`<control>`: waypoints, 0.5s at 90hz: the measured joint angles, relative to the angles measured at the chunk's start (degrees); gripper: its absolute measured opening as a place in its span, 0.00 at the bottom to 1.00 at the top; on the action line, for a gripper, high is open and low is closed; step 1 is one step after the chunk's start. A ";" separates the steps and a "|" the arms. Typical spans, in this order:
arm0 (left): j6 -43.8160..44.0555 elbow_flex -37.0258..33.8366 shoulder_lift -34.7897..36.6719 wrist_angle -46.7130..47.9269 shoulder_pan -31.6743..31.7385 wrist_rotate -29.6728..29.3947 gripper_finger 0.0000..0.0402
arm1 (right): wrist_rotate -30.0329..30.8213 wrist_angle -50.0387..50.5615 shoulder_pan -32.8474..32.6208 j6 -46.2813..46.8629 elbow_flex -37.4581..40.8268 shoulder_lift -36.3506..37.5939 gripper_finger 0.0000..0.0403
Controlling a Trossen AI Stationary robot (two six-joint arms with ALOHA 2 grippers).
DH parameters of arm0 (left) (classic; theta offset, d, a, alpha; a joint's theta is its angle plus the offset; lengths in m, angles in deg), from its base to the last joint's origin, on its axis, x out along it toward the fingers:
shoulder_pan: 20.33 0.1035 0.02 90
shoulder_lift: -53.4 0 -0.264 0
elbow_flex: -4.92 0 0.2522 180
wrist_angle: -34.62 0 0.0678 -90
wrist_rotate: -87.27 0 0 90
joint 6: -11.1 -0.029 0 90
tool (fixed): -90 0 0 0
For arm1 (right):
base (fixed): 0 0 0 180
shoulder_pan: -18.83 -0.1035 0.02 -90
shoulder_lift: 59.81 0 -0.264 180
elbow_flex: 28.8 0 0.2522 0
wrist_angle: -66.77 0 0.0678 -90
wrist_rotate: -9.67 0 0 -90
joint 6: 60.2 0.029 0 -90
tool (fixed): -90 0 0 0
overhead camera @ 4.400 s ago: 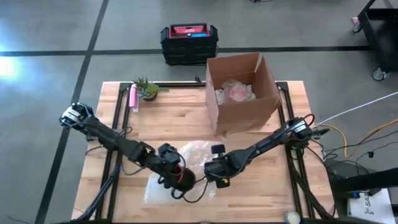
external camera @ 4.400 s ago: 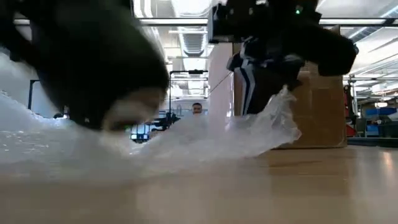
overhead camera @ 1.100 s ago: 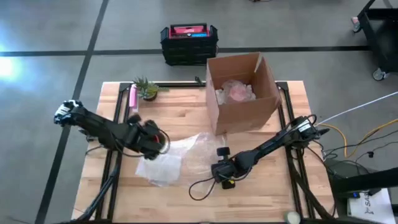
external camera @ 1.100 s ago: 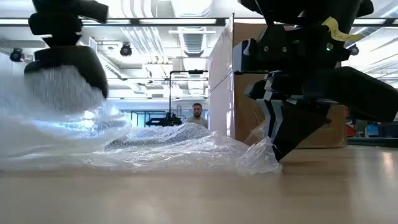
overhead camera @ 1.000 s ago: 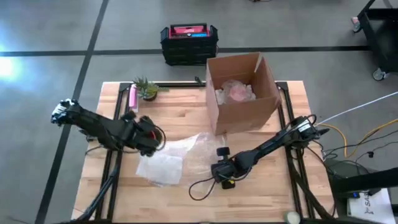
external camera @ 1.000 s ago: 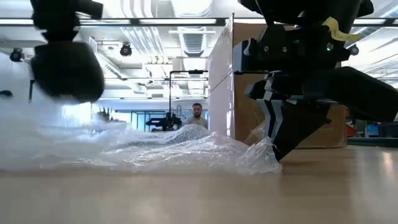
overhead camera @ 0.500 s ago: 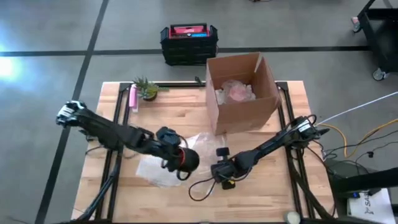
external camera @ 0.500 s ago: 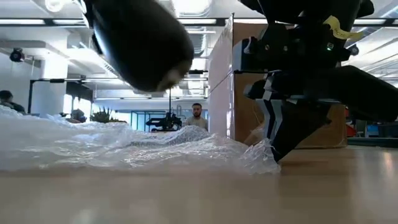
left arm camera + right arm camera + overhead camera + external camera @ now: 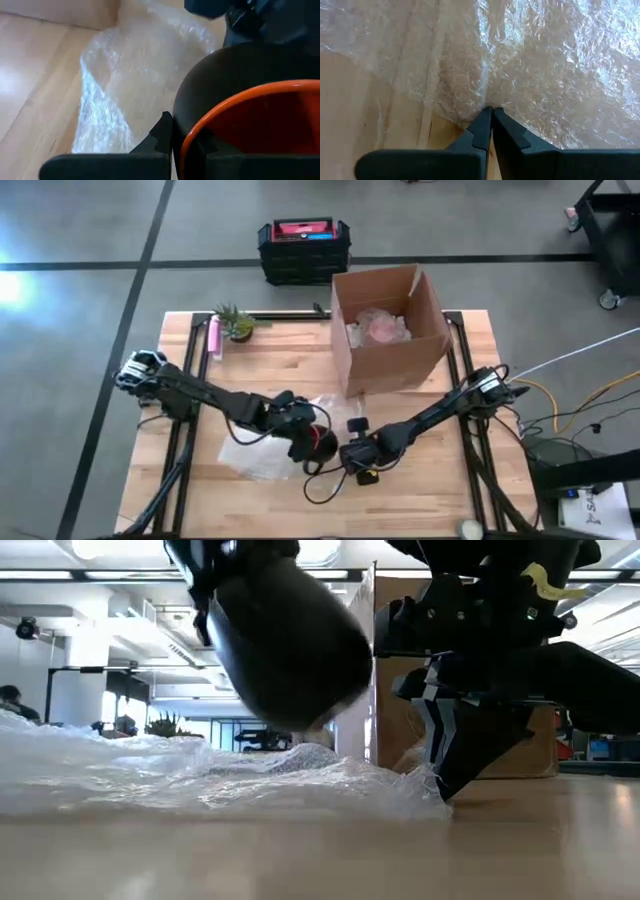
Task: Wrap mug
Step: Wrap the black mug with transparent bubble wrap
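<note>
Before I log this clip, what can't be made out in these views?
- Mug handle: not seen in any view.
- Mug and wrap contact: low view shows a gap, but the mug is blurred.
- Box contents: high view, too small to identify.
- Left gripper fingertips: left wrist view, hidden by the mug.

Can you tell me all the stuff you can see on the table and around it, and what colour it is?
Mug: one, black outside and orange inside, held in the air above the bubble wrap.
Bubble wrap: one clear sheet, lying on the table's near middle.
Cardboard box: one, brown, open, at the table's far right, with something pink wrapped in clear plastic inside.
Small plant: one, green, far left corner.
Pink thing: one, beside the plant.
Table: one, light wood.
Crate: one, black with red and blue on top, on the floor behind the table.
Left gripper: black, fingers shut on the mug's rim.
Right gripper: black, fingers pinching the bubble wrap's edge.
</note>
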 joint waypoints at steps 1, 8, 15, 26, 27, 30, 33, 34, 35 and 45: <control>-0.25 0.13 -0.39 0.23 0.09 0.23 0.01 | -0.01 -0.01 0.00 -0.01 0.00 0.00 0.01; -1.57 1.08 -2.97 1.10 0.76 2.04 0.02 | -0.02 -0.04 0.00 -0.02 0.00 0.00 0.01; -1.54 2.77 -4.73 0.86 1.24 3.11 0.06 | -0.03 -0.04 0.00 -0.02 0.00 0.00 0.01; -2.19 5.93 -6.78 2.47 1.46 2.91 0.17 | -0.04 0.00 0.00 0.20 0.00 0.00 0.01; -2.24 6.19 -6.87 2.59 1.47 2.90 0.19 | -0.04 0.00 0.00 0.20 0.00 0.00 0.01; -2.50 7.05 -7.03 2.76 1.55 2.89 0.22 | -0.02 0.00 0.00 0.20 0.00 0.00 0.01; -3.33 8.12 -7.03 3.22 1.55 2.91 0.27 | -0.02 0.07 -0.01 0.17 0.00 0.00 0.01; -3.67 8.52 -7.01 3.47 1.55 2.90 0.29 | -0.01 0.08 -0.01 0.16 0.00 0.00 0.01; -4.05 8.94 -6.97 3.80 1.55 2.89 0.30 | 0.00 0.07 -0.02 0.15 0.00 0.00 0.01; -5.91 14.51 -6.24 11.09 1.52 2.93 0.45 | -0.02 0.08 -0.02 0.02 0.01 0.00 0.01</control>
